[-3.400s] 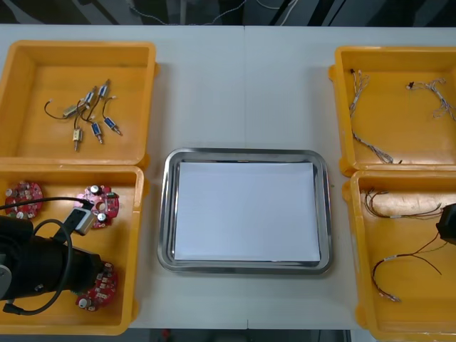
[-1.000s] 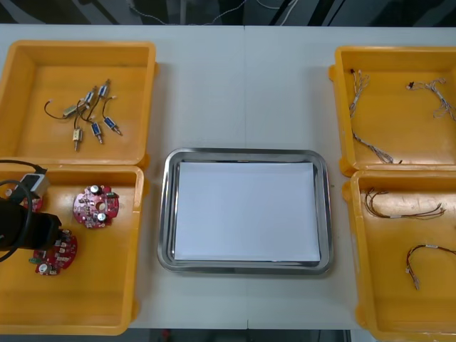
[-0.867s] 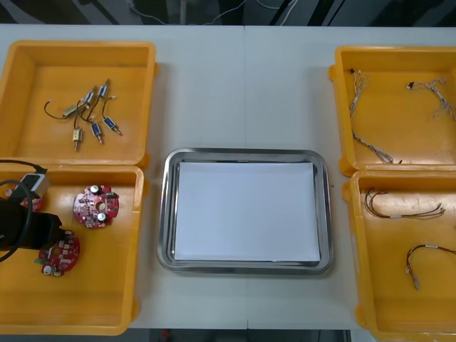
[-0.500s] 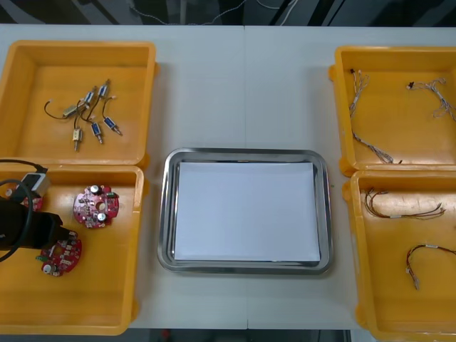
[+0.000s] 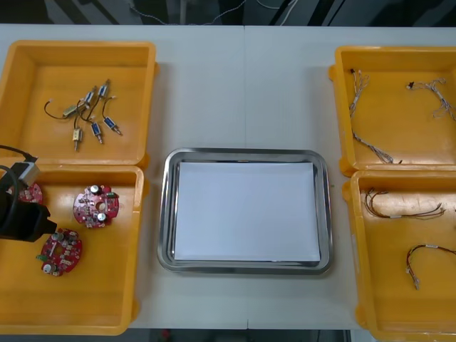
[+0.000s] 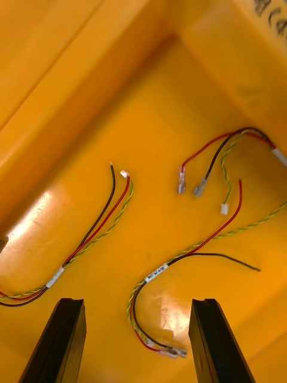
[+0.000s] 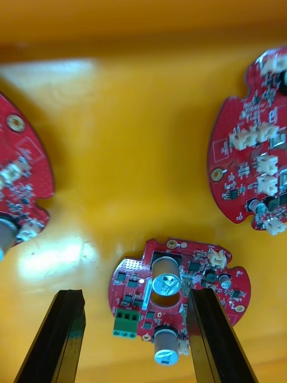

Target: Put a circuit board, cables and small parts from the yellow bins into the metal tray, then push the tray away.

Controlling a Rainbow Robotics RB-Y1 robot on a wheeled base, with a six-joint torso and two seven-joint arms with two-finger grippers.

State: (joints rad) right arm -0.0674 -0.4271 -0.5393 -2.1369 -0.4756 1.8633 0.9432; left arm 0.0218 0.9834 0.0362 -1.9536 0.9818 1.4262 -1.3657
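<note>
Red circuit board (image 7: 197, 275) lies, seemingly ungripped, beneath the spread left pincer (image 7: 134, 293); right pincer (image 6: 139, 301) spread, empty

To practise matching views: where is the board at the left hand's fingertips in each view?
Front: board nearest the robot in the near-left bin.
Left wrist: board beneath the left hand's fingers.
Right wrist: cables there instead.
Shared landmark: that bin's yellow floor.
</note>
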